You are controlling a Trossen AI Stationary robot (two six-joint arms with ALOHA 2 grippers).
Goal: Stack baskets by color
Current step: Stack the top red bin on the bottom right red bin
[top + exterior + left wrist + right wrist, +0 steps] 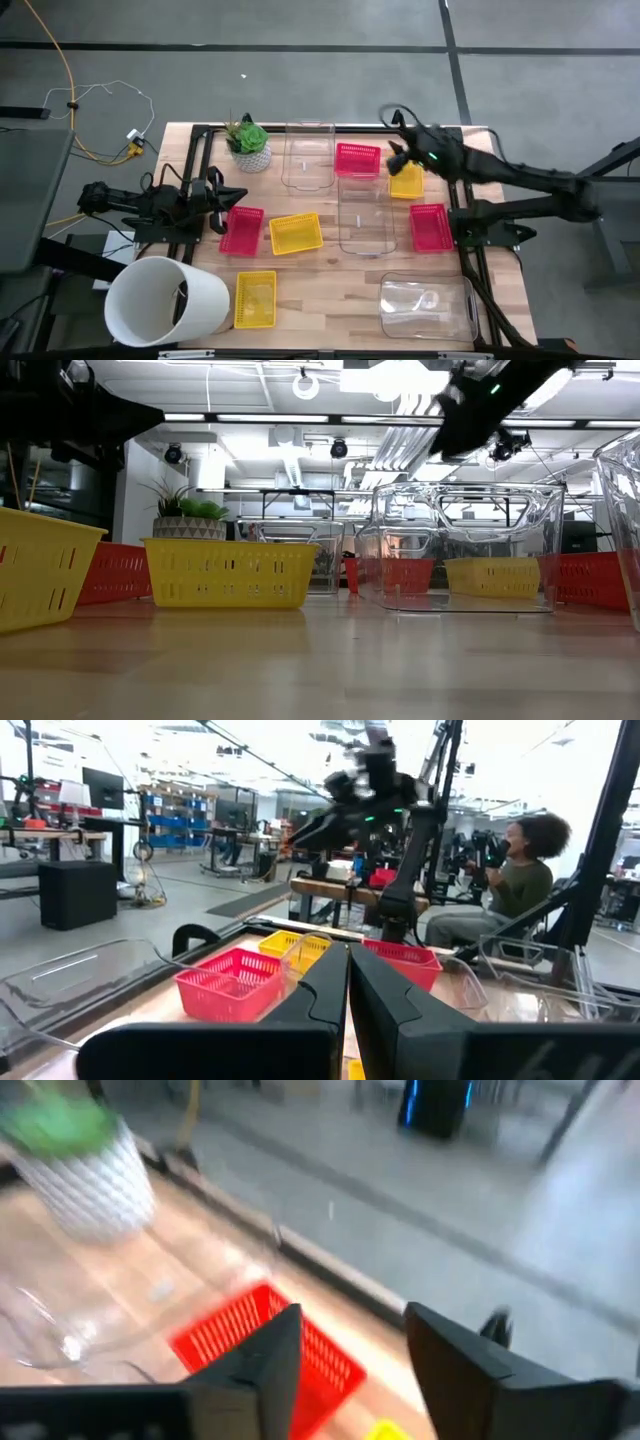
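Baskets scattered, unstacked; far-right yellow basket (406, 182) beside red basket (357, 160). Right gripper (345, 1342) spread, empty, above them. Left gripper (348, 982) clenched, parked left. Centre over rim, descend squarely, then close.

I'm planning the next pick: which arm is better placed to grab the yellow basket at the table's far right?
Probably the right: its open gripper hovers beside that yellow basket; the shut left gripper waits across the table.

Blurred plant pot (85, 1175), edge-cropped yellow basket (385, 1431)
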